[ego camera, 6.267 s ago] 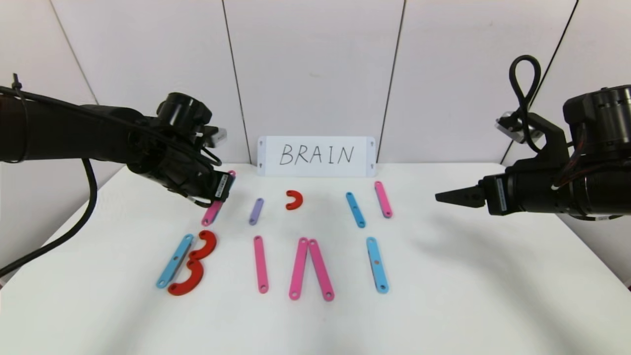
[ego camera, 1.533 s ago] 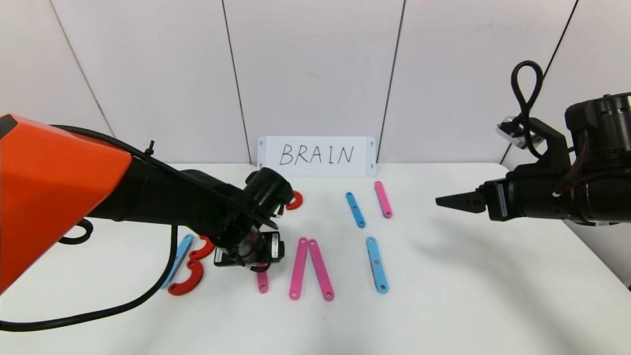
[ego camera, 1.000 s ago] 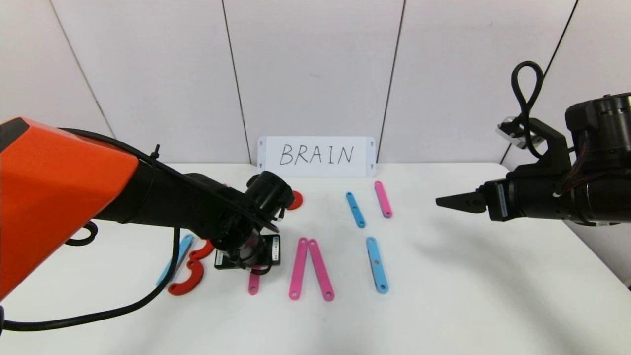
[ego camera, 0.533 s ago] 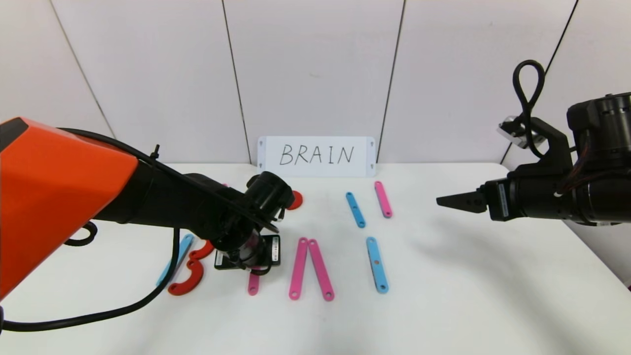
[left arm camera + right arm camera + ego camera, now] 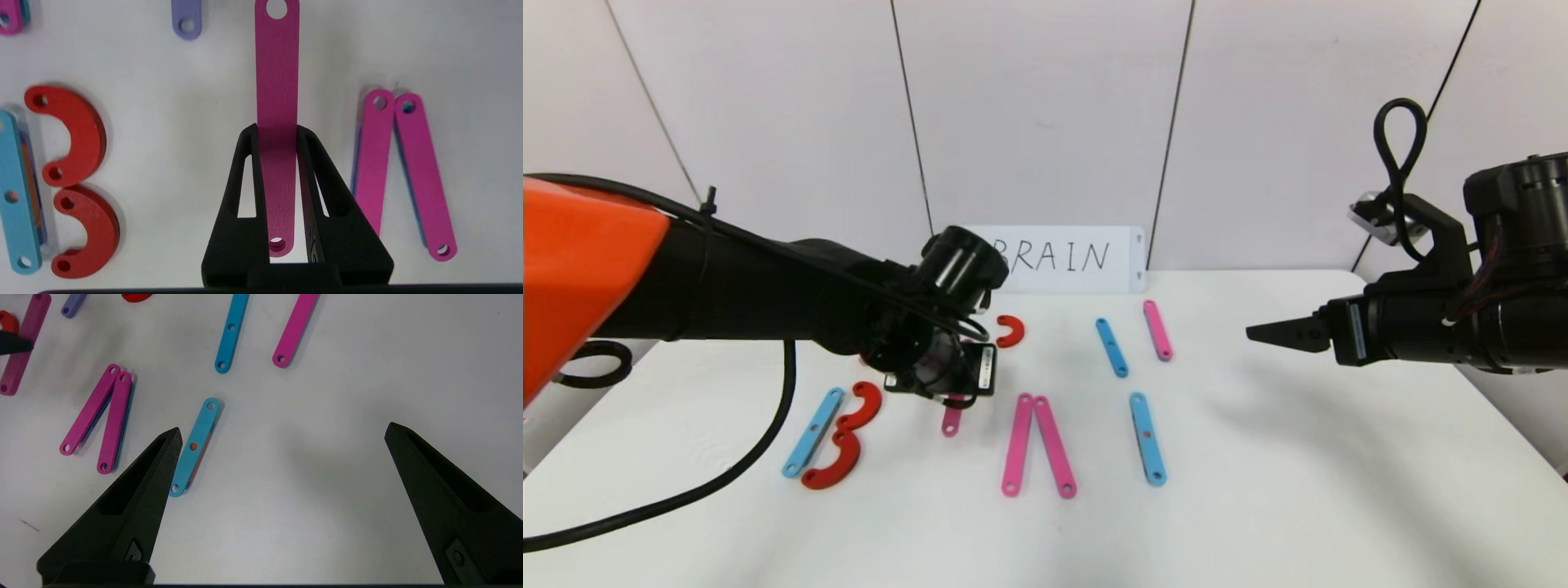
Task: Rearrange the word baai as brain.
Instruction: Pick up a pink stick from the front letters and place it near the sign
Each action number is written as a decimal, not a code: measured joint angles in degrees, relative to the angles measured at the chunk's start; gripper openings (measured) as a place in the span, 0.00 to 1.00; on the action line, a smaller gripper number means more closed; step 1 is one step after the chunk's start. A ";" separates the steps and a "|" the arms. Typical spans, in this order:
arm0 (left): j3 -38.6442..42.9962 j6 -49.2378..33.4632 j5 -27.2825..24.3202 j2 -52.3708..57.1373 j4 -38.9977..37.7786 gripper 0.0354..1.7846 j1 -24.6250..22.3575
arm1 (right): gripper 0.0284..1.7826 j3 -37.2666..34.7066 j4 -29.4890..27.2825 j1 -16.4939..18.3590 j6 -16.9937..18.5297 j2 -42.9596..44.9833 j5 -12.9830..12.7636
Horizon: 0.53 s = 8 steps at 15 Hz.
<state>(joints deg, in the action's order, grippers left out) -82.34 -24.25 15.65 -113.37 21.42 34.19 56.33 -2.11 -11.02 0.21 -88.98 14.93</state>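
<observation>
wall: pale panels, dark seams | table: white

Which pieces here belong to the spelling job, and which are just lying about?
In the job:
- pink strip, clamped in the left claw
- B strip and curves
- pink A pair
- blue I strip

Lying about:
- BRAIN card
- right claw, open, idle

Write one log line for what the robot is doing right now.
left gripper: shut on pink strip, lifted off table | right gripper: open, idle above table
</observation>
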 joint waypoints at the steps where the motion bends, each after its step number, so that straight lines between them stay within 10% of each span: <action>1: -2.28 2.51 -0.66 -0.41 -0.01 0.14 0.00 | 0.97 0.00 -0.01 0.17 0.01 0.17 0.05; 8: -17.83 10.97 -8.96 -7.46 0.16 0.14 0.00 | 0.97 0.11 0.24 3.25 0.00 0.84 0.79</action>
<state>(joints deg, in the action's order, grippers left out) -100.17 -13.28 6.69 -120.83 21.58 34.19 56.44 -1.87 -7.77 0.21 -88.14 15.73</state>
